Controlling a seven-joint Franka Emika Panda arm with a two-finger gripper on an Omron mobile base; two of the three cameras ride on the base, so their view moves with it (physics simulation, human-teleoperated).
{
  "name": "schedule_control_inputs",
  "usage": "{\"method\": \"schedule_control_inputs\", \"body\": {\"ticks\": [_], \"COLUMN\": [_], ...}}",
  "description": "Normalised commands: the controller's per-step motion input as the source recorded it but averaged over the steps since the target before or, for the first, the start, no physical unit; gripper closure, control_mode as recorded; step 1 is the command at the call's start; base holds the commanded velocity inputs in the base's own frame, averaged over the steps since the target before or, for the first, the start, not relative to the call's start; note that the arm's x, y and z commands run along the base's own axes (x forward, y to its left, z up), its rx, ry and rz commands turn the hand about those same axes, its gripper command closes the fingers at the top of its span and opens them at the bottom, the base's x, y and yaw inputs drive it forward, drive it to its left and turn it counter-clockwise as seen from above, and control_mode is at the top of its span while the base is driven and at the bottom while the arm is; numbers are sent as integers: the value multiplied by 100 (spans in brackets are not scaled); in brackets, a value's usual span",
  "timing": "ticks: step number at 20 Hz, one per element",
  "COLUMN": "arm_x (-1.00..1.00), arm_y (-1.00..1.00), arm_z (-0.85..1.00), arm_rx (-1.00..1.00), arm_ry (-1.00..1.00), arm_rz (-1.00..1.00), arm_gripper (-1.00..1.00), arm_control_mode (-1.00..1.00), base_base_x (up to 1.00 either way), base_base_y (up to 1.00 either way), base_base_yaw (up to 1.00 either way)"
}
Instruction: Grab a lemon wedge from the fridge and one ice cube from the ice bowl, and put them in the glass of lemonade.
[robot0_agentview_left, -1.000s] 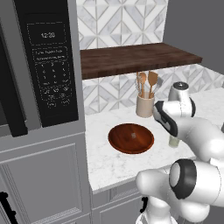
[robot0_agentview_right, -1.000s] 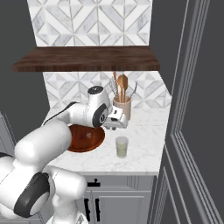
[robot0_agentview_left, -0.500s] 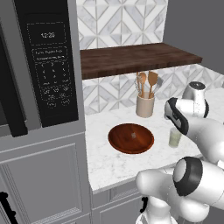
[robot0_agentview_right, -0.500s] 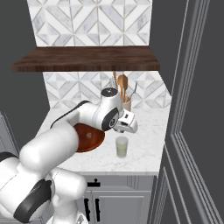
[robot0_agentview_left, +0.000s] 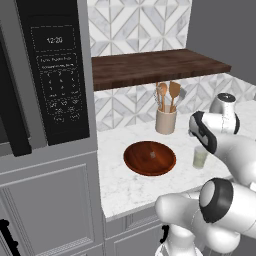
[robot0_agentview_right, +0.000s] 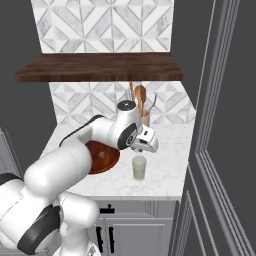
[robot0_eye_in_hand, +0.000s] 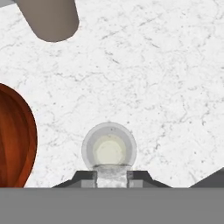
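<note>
in the left base view the arm is reaching across the marble counter (robot0_agentview_left: 125, 185) so that the hand is hanging over the glass of lemonade (robot0_agentview_left: 200, 159), which is standing upright just beside the ice bowl (robot0_agentview_left: 149, 158), between it and the counter's right end; a tiny pale speck is lying in the bowl, probably a spare cube, and the crock of wooden spoons (robot0_agentview_left: 165, 120) is sitting behind by the tiled wall. in the right base view the pincer (robot0_agentview_right: 148, 146) is pointing down just above the glass of lemonade (robot0_agentview_right: 139, 168), a placing that looks meant for a straight drop into its mouth; the ice bowl (robot0_agentview_right: 105, 157) is lying partly hidden behind the arm. in the hand view the pincer (robot0_eye_in_hand: 112, 178) is looking almost straight down into the glass of lemonade (robot0_eye_in_hand: 109, 151), whose round mouth is facing up at the camera, its long axis vertical; the jaws are standing nearly closed, pinching the ice cube (robot0_eye_in_hand: 112, 176), a small pale translucent block between the tips, right at the near rim. no lemon wedge is visible in the liquid, as far as i can judge.
</note>
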Motion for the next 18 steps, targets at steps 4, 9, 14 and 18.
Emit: {"method": "schedule_control_inputs", "body": {"ticks": [4,9,14,18], "arm_x": [6,13,0,1], "arm_y": [1,3,-3,0], "arm_z": [0,-9,-48,-11], "arm_rx": [0,0,1,0], "arm_ry": [0,9,21,3], "arm_rz": [0,-1,-2,0], "arm_gripper": [100,100,100,100], "arm_control_mode": [-100,-100,-100,-100], "base_base_x": [0,0,0,0], "base_base_y": [0,0,0,0], "base_base_yaw": [0,0,0,0]}}
